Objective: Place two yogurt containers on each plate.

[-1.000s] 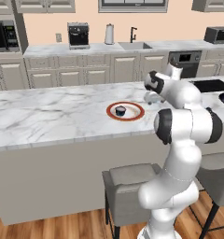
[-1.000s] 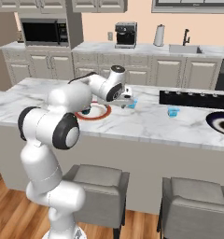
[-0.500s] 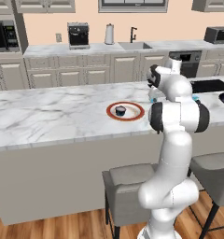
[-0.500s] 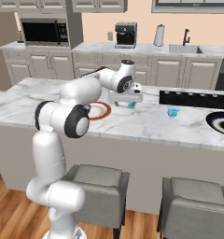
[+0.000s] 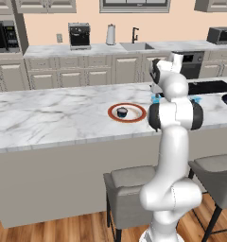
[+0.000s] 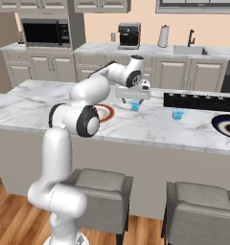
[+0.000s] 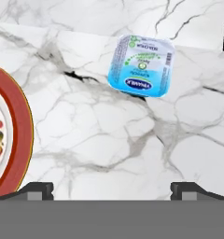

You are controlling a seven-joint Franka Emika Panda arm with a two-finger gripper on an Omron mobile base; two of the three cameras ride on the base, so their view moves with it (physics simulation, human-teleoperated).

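A light blue yogurt container (image 7: 141, 65) sits on the marble island, a little right of the red-rimmed plate (image 5: 134, 116). My gripper (image 6: 132, 94) hovers just above that container (image 6: 134, 105), open and holding nothing. Its two fingertips (image 7: 37, 189) stand wide apart. A dark navy yogurt container (image 5: 122, 112) rests on the red-rimmed plate. Another light blue container (image 6: 178, 114) stands farther right on the marble. The dark plate (image 6: 227, 125) lies at the island's far right end. My arm hides part of the red-rimmed plate (image 6: 106, 113) in the right base view.
A black cooktop (image 6: 198, 101) is set into the island behind the right-hand container. Two grey stools (image 6: 95, 184) stand in front of the island. The back counter holds a coffee machine (image 5: 79, 36), a paper towel roll and a sink.
The arm's elbow has swung up and over, and the gripper has shifted slightly right, away from the red-rimmed plate and over the light blue container. The jaws stay open.
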